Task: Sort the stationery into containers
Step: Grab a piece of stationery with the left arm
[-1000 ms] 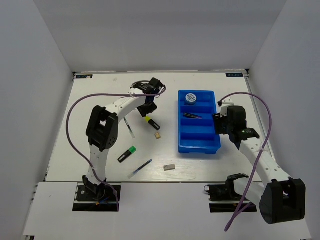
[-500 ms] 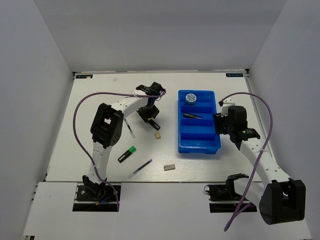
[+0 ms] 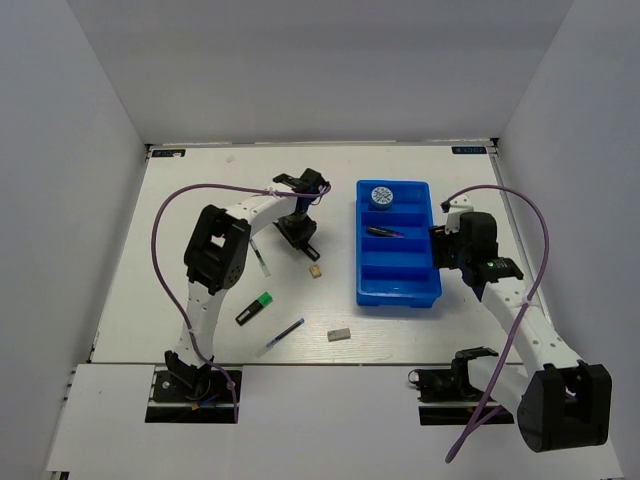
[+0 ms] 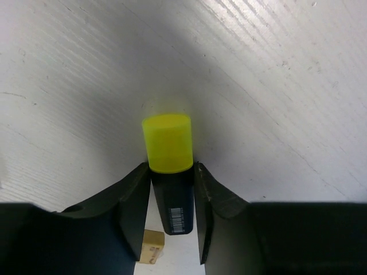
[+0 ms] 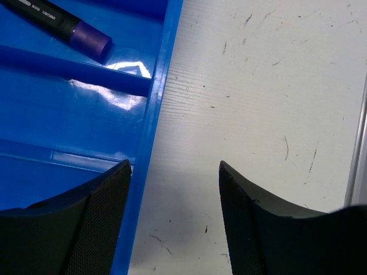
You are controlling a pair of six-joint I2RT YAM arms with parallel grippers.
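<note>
Left end effector [image 4: 171, 172] was found clenched on the yellow highlighter [image 4: 168, 143]. Both fingers [image 4: 135, 195] pressed the black barrel, and the yellow cap projected forward of the fingertips. From the wrist view it could not be told whether the highlighter was touching the counter [image 3: 400, 335]. In the top view this end effector [image 3: 298, 232] hid all of the highlighter but the end of its black barrel. The tan eraser [image 3: 316, 269] lay just near-side of the end effector, apart from it. The white pen [image 3: 260, 258] lay to its left. The green highlighter [image 3: 255, 308], dark-blue pen [image 3: 280, 338] and grey eraser [image 3: 339, 335] lay further toward the arm bases, loose on the counter.

Right end effector [image 5: 173, 166] was released and held nothing. Its fingers stood wide apart astride the right wall of the blue tray [image 5: 152, 126], one over a compartment and one over the counter. The purple highlighter [image 5: 63, 26] lay in a compartment ahead and left of it. In the top view, the round disc [image 3: 380, 196] occupied the farthest compartment of the tray [image 3: 398, 268], beyond the end effector [image 3: 440, 245].
</note>
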